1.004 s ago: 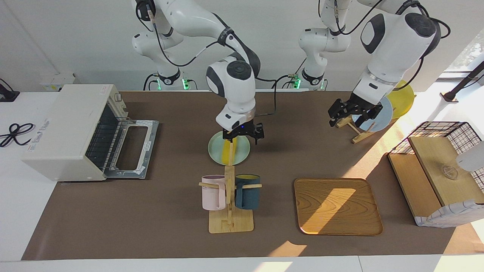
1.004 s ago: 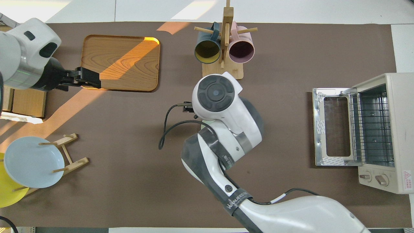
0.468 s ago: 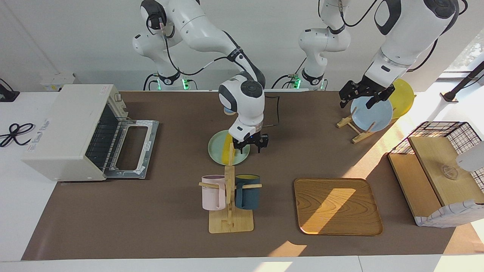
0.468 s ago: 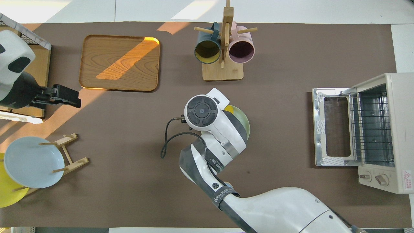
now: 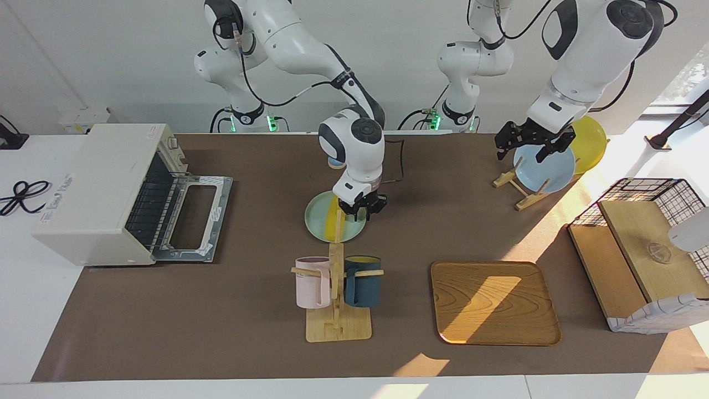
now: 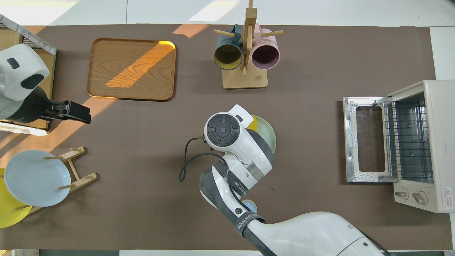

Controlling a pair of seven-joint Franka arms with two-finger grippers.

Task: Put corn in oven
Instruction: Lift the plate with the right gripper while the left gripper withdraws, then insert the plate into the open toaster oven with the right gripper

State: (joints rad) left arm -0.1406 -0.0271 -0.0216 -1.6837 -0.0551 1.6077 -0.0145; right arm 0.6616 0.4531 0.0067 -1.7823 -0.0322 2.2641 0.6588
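Gently: corn (image 5: 334, 221) shiny, slippery, hard, light; pinch round the middle. Right gripper (image 5: 361, 213) down at green plate (image 5: 317, 219), pinching or not, cannot tell. Left gripper (image 5: 526, 152) spread, waiting high between tray and plate stand. Oven (image 5: 105, 188) at nine o'clock, facing view.

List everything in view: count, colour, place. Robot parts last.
corn: 1, yellow, on the green plate
green plate: 1, pale green, mid-table
oven: 1, off-white, door down, at the right arm's end of the table
mug rack: 1, wood, farther from the robots than the green plate
mugs: 2, pink and dark blue, hung on the mug rack
tray: 1, wood, beside the mug rack
plate stand: 1, wood, at the left arm's end
blue plate: 1, light blue, on the plate stand
yellow plate: 1, yellow, on the plate stand
basket: 1, wire and wood, at the left arm's end
right gripper: down at the corn
left gripper: open, in the air between the tray and the plate stand
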